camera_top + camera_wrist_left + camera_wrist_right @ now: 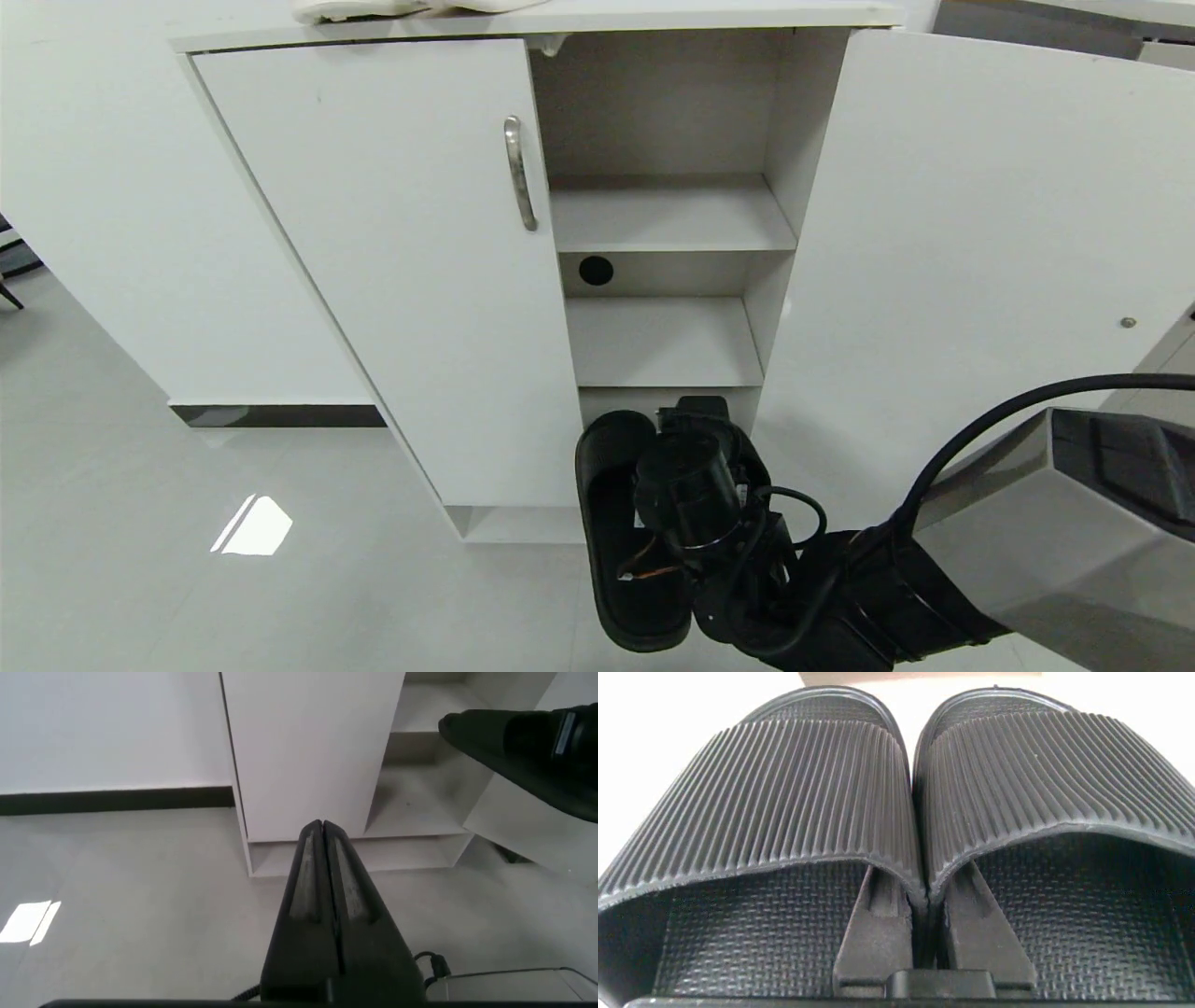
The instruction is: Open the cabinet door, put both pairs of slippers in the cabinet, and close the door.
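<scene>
Clamping the touching inner edges of a pair of black slippers point(611, 523), the right claw point(920, 905) holds them side by side at the lower centre of the head view, toes toward the lowest opening of the cabinet point(373, 280). At the right of that frame the cabinet's right door point(980, 233) stands open, showing two shelves point(667, 215). The left door point(401, 373), with its metal handle point(519, 173), is shut. The left claw point(322, 835) has its fingers pressed flat together, low over the floor point(187, 560) and facing the cabinet.
</scene>
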{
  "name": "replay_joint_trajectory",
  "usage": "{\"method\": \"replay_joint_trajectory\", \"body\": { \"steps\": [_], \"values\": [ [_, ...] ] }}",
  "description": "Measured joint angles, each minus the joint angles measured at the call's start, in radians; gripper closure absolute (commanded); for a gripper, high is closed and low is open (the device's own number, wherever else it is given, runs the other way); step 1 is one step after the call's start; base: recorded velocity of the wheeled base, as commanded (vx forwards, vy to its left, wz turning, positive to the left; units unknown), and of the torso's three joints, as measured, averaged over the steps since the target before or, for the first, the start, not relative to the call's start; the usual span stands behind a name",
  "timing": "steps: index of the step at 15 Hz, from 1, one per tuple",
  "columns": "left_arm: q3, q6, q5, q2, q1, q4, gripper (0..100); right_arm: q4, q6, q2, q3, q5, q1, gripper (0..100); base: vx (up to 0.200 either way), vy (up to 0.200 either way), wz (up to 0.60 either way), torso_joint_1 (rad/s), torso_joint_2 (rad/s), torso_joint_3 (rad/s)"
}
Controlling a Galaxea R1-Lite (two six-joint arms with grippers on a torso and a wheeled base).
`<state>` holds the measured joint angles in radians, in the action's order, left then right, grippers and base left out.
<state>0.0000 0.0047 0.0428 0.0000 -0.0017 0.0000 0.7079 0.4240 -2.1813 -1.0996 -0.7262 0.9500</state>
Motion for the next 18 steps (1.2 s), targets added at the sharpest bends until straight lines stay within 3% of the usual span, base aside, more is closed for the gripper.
{"method": "replay_joint_trajectory", "body": {
  "steps": [9,18],
  "values": [
    [0.0,0.0,0.0,0.0,0.0,0.0,100,0.238,-0.188,-0.016,0.014,-0.083,-0.003,100,0.0,0.0,0.0,0.003,0.0,-0.091],
    [0.0,-0.001,0.0,0.001,0.0,0.0,100,0.254,-0.207,-0.051,0.013,-0.124,-0.008,100,0.0,0.0,0.0,0.0,0.0,0.0]
  ]
}}
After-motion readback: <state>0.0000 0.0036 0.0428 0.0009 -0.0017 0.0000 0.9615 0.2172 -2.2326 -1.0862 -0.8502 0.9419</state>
